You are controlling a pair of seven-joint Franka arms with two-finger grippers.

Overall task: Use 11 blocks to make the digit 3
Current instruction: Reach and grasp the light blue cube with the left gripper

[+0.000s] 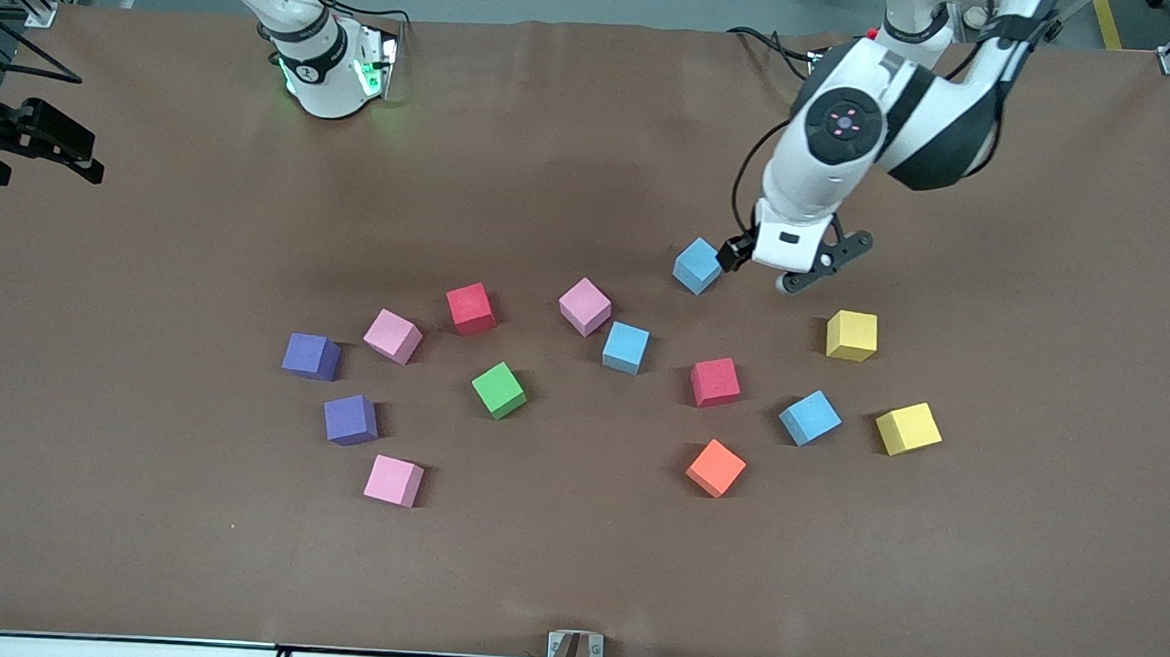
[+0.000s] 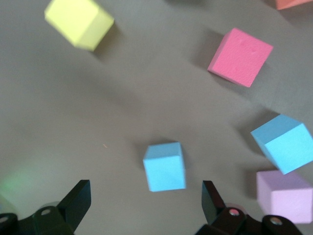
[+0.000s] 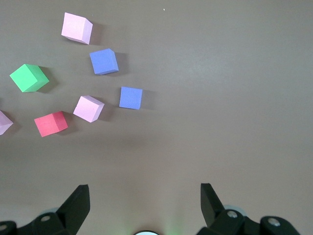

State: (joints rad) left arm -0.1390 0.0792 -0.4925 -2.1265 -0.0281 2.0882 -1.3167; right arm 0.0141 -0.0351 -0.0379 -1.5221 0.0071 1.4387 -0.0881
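Fourteen foam cubes are lying loose on the brown table (image 1: 132, 565), none touching another, no digit shape formed yet.

Count by colour:
- Light blue, three: one (image 1: 697, 264) farthest from the front camera, just beside the left gripper; one (image 1: 626, 348) near the middle; one (image 1: 810, 417) toward the left arm's end.
- Pink, three: one (image 1: 585, 306) just beside the middle blue cube; one (image 1: 392, 335); one (image 1: 394, 481) nearest the front camera.
- Purple, two: (image 1: 311, 356) and (image 1: 351, 419), both toward the right arm's end.
- Red, two: (image 1: 471, 308) and (image 1: 715, 382).
- Green, one (image 1: 499, 389), roughly mid-cluster.
- Orange, one (image 1: 716, 468).
- Yellow, two: (image 1: 852, 335) and (image 1: 908, 429), both at the left arm's end of the spread.

No trays or boxes are showing on the table.

Left gripper (image 1: 783, 269): hanging well above the table right by the farthest light blue cube, fingers spread wide, grasping nothing. Its wrist view is showing that cube (image 2: 165, 166) sitting on the table between and ahead of the two fingertips (image 2: 78, 200), not touching either.

Right gripper (image 1: 39, 145): waiting at the edge of the table at the right arm's end, well apart from the cubes. Its wrist view is showing both fingers (image 3: 78, 203) wide apart over bare table, released, empty.
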